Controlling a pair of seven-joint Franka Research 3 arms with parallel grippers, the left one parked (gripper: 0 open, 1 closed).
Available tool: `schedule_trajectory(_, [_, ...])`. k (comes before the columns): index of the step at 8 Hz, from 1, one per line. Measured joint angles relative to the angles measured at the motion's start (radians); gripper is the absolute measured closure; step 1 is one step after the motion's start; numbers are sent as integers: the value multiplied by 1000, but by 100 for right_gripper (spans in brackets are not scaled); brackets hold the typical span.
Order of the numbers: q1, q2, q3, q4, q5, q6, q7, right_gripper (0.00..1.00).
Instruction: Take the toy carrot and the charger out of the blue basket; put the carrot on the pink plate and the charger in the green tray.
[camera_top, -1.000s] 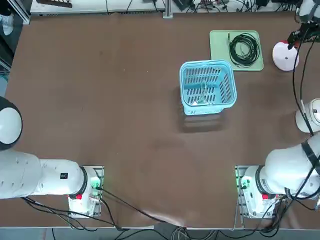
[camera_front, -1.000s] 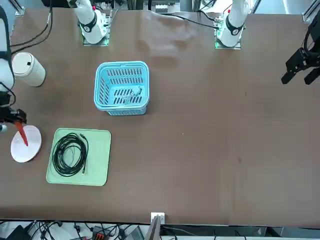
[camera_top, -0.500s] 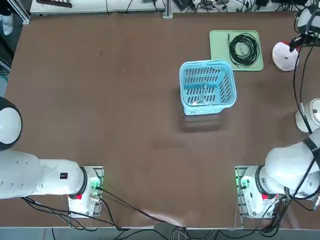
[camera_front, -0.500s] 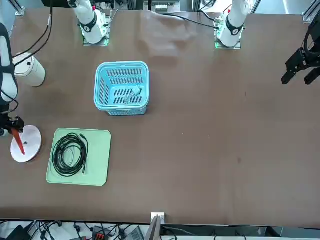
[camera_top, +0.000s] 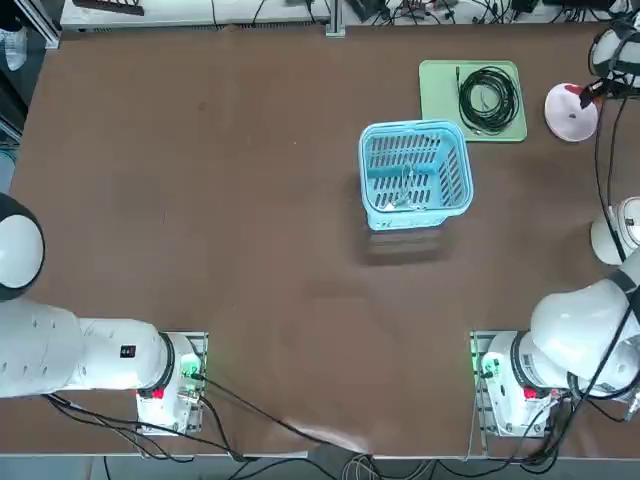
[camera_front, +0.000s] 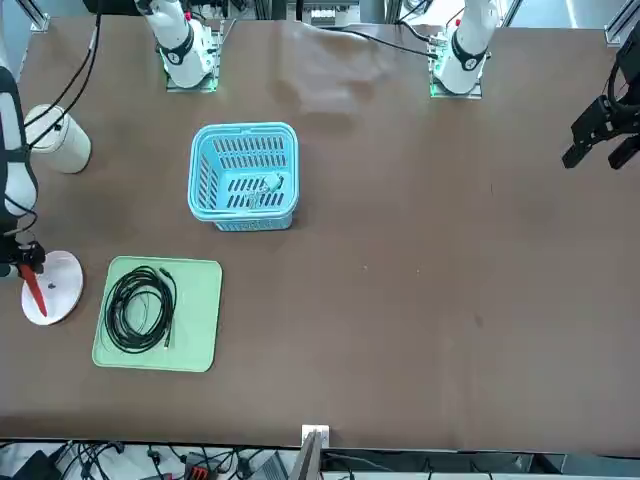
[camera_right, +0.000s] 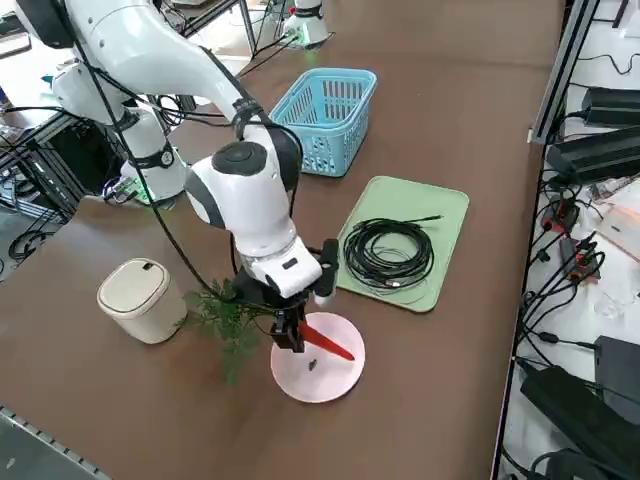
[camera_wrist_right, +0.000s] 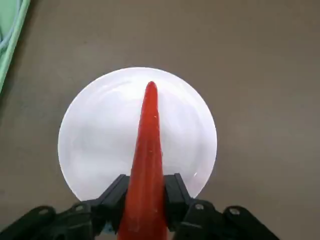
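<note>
Carrot (camera_wrist_right: 146, 175) in right hand (camera_wrist_right: 146, 212), unlabelled

Pretty bright, even light here. There's a soft glare patch on the brown tabletop (camera_front: 420, 280), plus a faint shadow beside the blue basket (camera_top: 416, 175). Wrist view's kinda soft, honestly.

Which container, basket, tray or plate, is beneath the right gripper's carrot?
The round pale pink plate; the blue basket and green tray lie clear.
</note>
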Motion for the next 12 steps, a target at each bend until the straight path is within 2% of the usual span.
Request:
schedule_trajectory(4, [0, 8, 3, 0, 0, 16, 0, 63])
schedule_trajectory(8, [0, 18, 3, 0, 0, 34, -1, 55])
schedule_trajectory(9, [0, 18, 3, 1, 0, 35, -1, 40])
schedule_trajectory(11, [0, 20, 3, 1, 6, 36, -1, 3])
schedule_trajectory(12, [0, 20, 3, 3, 7, 37, -1, 0])
